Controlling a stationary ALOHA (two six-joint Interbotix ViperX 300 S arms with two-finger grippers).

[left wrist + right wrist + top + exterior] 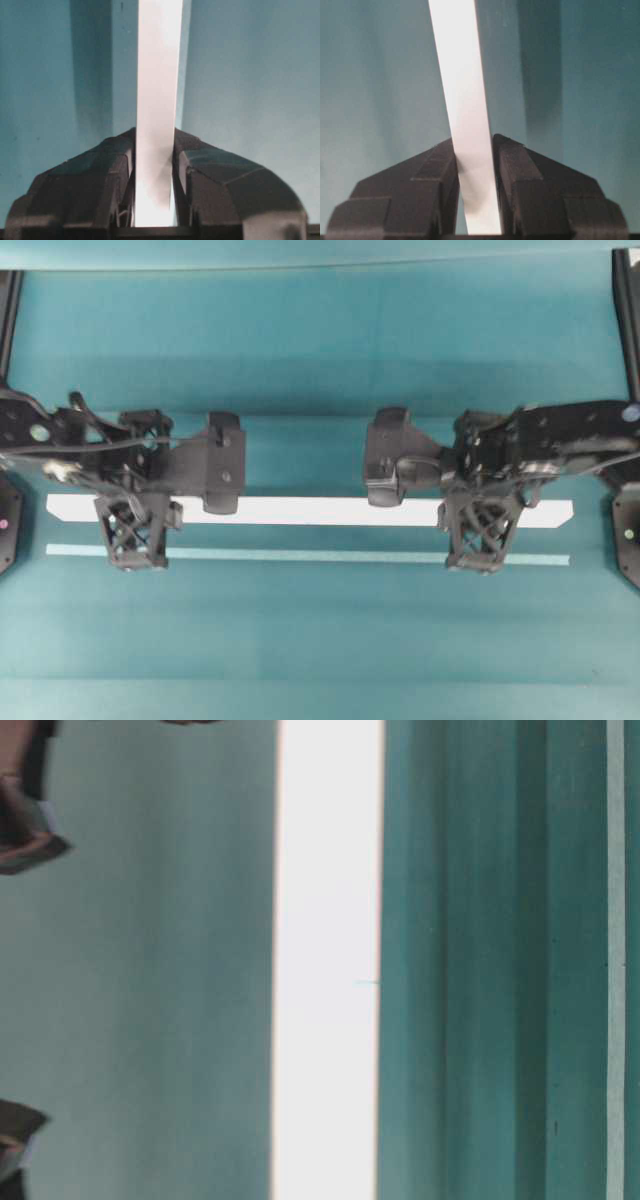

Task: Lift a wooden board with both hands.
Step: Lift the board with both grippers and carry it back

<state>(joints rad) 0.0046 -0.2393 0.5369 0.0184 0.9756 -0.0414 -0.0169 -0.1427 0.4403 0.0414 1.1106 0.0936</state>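
Observation:
The wooden board [320,511] is a long white plank running left to right across the teal table. My left gripper [135,525] is shut on it near its left end. My right gripper [485,525] is shut on it near its right end. In the left wrist view the board [157,75] runs up from between the black fingers [100,185] of the left gripper [154,145], which press both its edges. The right wrist view shows the same: the board [457,75] is clamped in the right gripper [475,147]. A shadow band lies on the table apart from the board.
A thin pale teal strip [300,556] lies parallel to the board, just in front of it. In the table-level view the board [328,970] is a bright vertical band and the strip [615,970] is at the far right. Black arm bases [628,530] stand at both side edges.

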